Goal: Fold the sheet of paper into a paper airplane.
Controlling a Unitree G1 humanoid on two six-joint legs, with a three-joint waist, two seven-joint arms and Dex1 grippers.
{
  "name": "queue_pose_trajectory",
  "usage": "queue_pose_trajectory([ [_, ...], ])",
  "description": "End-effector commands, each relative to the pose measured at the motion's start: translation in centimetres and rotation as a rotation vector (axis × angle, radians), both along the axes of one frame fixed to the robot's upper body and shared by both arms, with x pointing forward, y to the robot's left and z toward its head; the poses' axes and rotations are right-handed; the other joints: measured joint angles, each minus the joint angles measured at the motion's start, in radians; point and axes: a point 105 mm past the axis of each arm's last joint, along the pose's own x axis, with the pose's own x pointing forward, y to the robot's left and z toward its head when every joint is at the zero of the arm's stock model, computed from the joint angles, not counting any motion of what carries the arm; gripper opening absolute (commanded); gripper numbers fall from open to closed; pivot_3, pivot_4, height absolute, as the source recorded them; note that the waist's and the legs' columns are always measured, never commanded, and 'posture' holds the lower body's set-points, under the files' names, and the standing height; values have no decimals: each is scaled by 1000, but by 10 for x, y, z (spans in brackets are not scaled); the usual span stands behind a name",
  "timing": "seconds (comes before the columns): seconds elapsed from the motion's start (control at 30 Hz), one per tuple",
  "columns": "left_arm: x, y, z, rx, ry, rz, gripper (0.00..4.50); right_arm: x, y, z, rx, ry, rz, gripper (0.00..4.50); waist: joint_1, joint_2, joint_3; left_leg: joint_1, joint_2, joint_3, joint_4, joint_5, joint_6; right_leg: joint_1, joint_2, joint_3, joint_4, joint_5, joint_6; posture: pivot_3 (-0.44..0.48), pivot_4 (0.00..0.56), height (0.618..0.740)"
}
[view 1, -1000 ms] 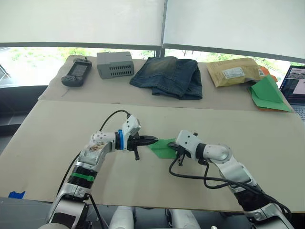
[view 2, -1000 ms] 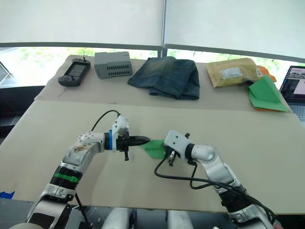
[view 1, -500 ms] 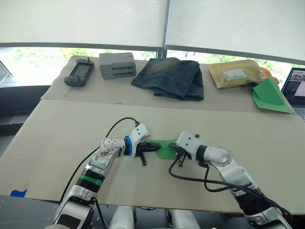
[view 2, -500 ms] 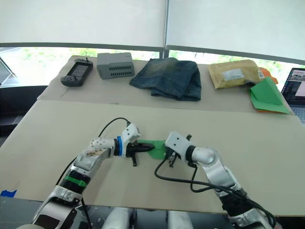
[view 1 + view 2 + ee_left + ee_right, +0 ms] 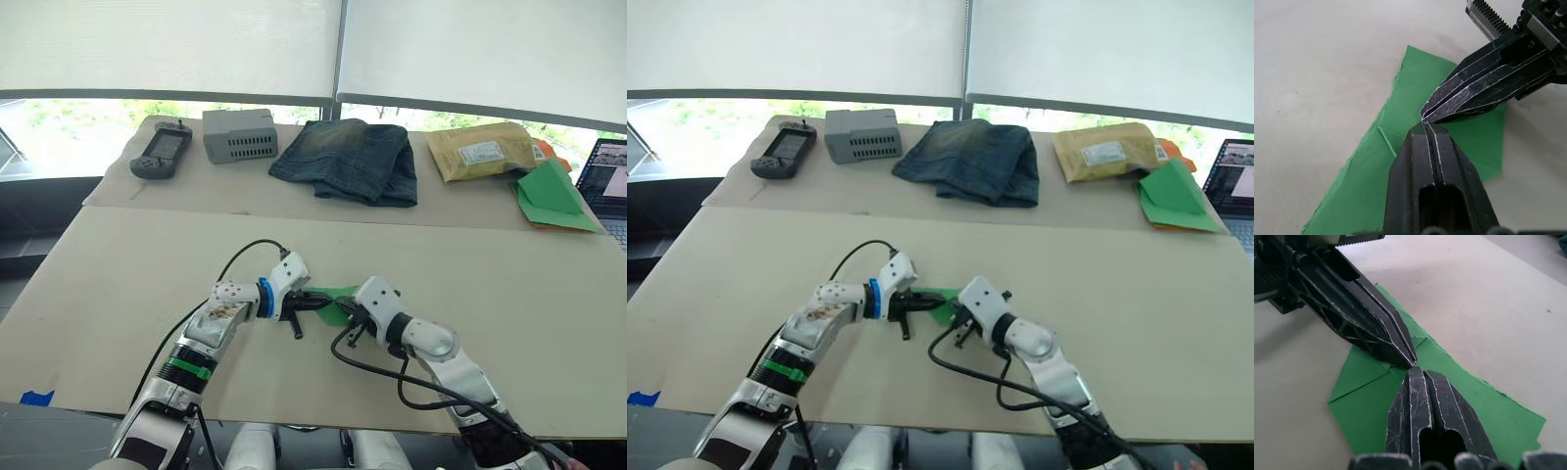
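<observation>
The sheet of paper (image 5: 1420, 78) is bright green and lies flat on the tan table (image 5: 118, 274), partly folded with several creases and overlapping flaps. My left gripper (image 5: 1425, 125) is shut, its tip pressed onto the paper near a crease junction. My right gripper (image 5: 1415, 373) is also shut and comes in from the opposite side. The two tips nearly touch on the paper. In the head views the paper (image 5: 339, 293) shows between the left gripper (image 5: 319, 303) and right gripper (image 5: 343, 311), mostly covered by them.
Along the back of the table lie a black handheld controller (image 5: 159, 152), a grey box (image 5: 239, 134), folded jeans (image 5: 348, 157), a padded envelope (image 5: 482, 149), a green triangular paper stack with an orange edge (image 5: 554, 196) and a laptop (image 5: 605, 176). Black cables loop beside both wrists.
The left gripper moved right onto the paper. The right arm then drew in toward it, so both tips now meet. The paper has stayed on the table.
</observation>
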Motion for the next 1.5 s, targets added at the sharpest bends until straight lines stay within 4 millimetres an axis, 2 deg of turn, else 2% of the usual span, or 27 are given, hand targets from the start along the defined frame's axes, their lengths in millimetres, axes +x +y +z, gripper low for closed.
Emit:
queue_pose_trajectory([
  [0.03, -1, 6, -17, 69, 41, 9, 0, 1, -12, -12, -40, 29, -74, 35, 0, 0, 0, 0, 0, 0, 0, 0, 0, 0, 0, 0, 0, 0, 0, 0, 150, 734],
  [0.17, 0, 8, -16, 71, 39, 7, 0, 2, -33, -19, -46, 57, -188, 35, 1, 0, -1, 0, 0, 0, 0, 0, 0, 0, 0, 0, -1, 0, 0, 0, 150, 734],
  [0.33, 1, 9, -17, 73, 39, 5, 0, -3, -47, -25, -43, 63, -222, 35, 2, 0, -1, 0, 0, 0, 0, 0, 0, 1, 0, 0, -1, 0, 0, 0, 150, 734],
  [0.5, 3, 8, -16, 71, 36, 1, 0, -5, -71, -31, -83, 43, -291, 35, 2, 0, -2, 0, 0, 0, 0, 0, 0, 1, 0, 0, -1, 0, 0, 0, 150, 734],
  [0.63, 2, 8, -16, 70, 37, -9, 0, -5, -77, -27, -86, 14, -313, 35, 2, 0, -2, 0, 0, 0, 0, 0, 0, 1, 0, 0, -2, 0, 0, 0, 150, 734],
  [0.7, 2, 8, -16, 70, 37, -13, 0, -3, -75, -17, -104, -46, -298, 35, 2, 0, -2, 0, 0, 0, 0, 0, 0, 1, 0, 0, -2, 0, 0, 0, 150, 734],
  [0.83, 1, 8, -16, 69, 38, -13, 0, 5, -56, 21, -2, -187, -265, 35, 1, 0, -2, 0, 0, 0, 0, 0, 0, 1, 0, 0, -2, 0, 0, 0, 150, 734],
  [0.93, 3, 6, -14, 60, 29, -6, 0, 7, -44, 33, 15, -227, -213, 35, 0, 1, -2, -1, 0, 0, 0, 0, 0, -1, 0, 0, -2, 0, 0, 0, 150, 734],
  [1.07, 1, -2, -11, 40, 27, -8, 0, 5, -28, 19, -4, -179, -152, 35, 2, 1, -2, -1, 0, 0, -1, 0, 0, -1, 0, 0, -2, 0, 0, 0, 150, 734],
  [1.17, -2, -4, -10, 35, 28, -17, 0, 2, -27, 15, 2, -157, -150, 35, 3, 1, -2, -3, 0, -1, -1, 0, 0, -2, 0, 0, -2, 0, 0, 0, 150, 734],
  [1.3, -4, -5, -9, 29, 31, -15, 0, -5, -26, -7, -27, -52, -135, 35, 1, 1, -2, -4, -1, 0, -1, 0, 0, -2, -1, 0, -4, 0, 1, 0, 150, 734],
  [1.5, -11, -14, 0, -17, 24, -54, 0, -4, -29, -22, -56, 26, -159, 35, 1, 1, -2, -3, 0, -1, -1, 0, 0, -2, 0, 0, -4, 0, 0, 0, 150, 734],
])
